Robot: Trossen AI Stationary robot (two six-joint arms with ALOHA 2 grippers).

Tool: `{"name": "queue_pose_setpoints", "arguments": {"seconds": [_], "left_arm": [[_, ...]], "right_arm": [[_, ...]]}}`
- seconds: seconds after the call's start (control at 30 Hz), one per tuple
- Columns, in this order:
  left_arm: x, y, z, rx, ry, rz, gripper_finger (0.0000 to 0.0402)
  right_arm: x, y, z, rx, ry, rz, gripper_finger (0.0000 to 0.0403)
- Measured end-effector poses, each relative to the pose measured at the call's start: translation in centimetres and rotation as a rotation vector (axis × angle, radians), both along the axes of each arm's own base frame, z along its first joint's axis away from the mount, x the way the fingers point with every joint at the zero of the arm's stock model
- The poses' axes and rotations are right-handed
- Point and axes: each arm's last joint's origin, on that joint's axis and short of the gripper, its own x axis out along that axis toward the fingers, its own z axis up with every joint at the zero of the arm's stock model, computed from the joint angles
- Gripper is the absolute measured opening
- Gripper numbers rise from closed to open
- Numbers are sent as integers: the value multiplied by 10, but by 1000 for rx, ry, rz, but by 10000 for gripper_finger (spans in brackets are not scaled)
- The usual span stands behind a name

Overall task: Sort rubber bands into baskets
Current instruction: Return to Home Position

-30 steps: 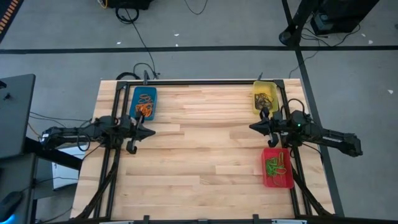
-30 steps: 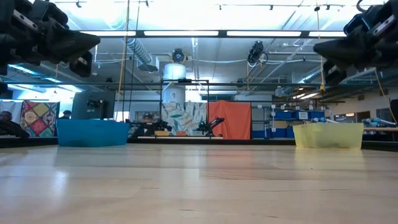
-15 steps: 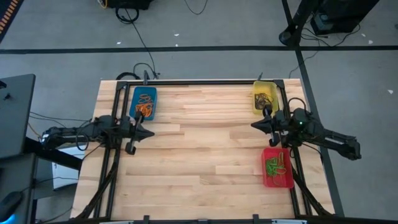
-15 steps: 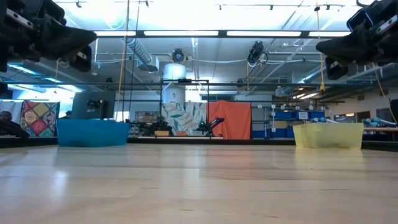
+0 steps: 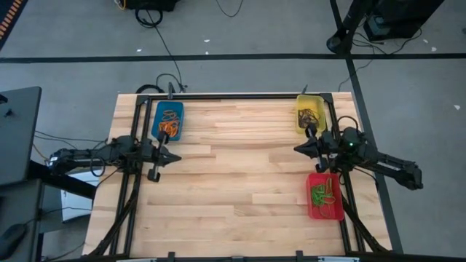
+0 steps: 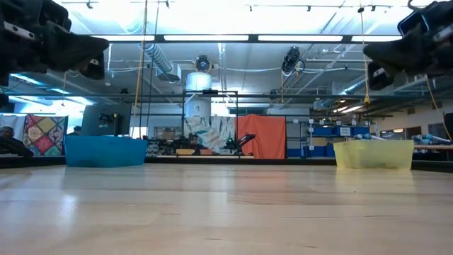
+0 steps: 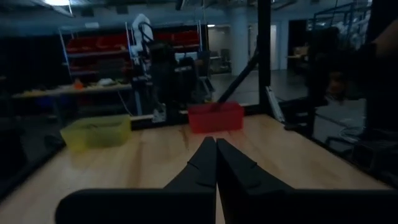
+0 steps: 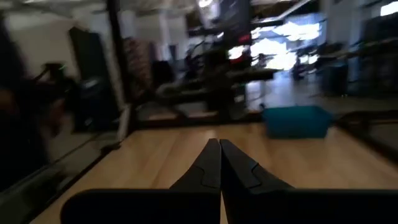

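- The left gripper was held above the left side of the table, near the blue basket; its fingers were pressed together, with nothing gripped.
- The right gripper was held between the yellow basket and the red basket, closed too and empty.
- Orange rubber bands were seen in the blue basket, dark rubber bands in the yellow basket, and green rubber bands in the red basket.

L gripper closed, yellow basket, red basket
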Motion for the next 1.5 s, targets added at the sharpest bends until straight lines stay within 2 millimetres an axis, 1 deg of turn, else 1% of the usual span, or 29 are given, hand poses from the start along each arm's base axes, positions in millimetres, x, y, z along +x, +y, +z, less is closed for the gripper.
{"name": "queue_pose_setpoints", "arguments": {"seconds": [0.1, 0.23, 0.4, 0.6, 0.7, 0.8, 0.93, 1.0, 1.1, 1.5], "left_arm": [[0, 1, 2, 43, -26, 34, 5], [0, 0, 3, 23, -37, 17, 5], [0, -1, 2, -7, -23, -20, 5], [0, 1, -2, -10, 21, 17, 5], [0, 1, -1, -11, 13, 35, 5], [0, 3, 0, -24, -5, 103, 5], [0, 7, 0, -136, -2, 225, 5], [0, 8, 1, -162, -9, 265, 5], [0, 8, 1, -165, -11, 270, 5], [0, 8, 1, -166, -10, 270, 5]], "right_arm": [[0, 1, -6, -4, 57, 54, 5], [0, 0, -4, -54, 29, 5, 4], [0, 0, -7, -82, 56, 2, 4], [1, -2, -7, -127, 58, -63, 4], [1, -4, -8, -104, 40, -107, 4], [2, -5, -10, -103, 25, -149, 9], [2, -6, -10, -53, 25, -174, 24], [2, -6, -10, -21, 26, -177, 30], [2, -6, -10, 6, 26, -175, 33], [2, -6, -10, 7, 26, -175, 33]]}}
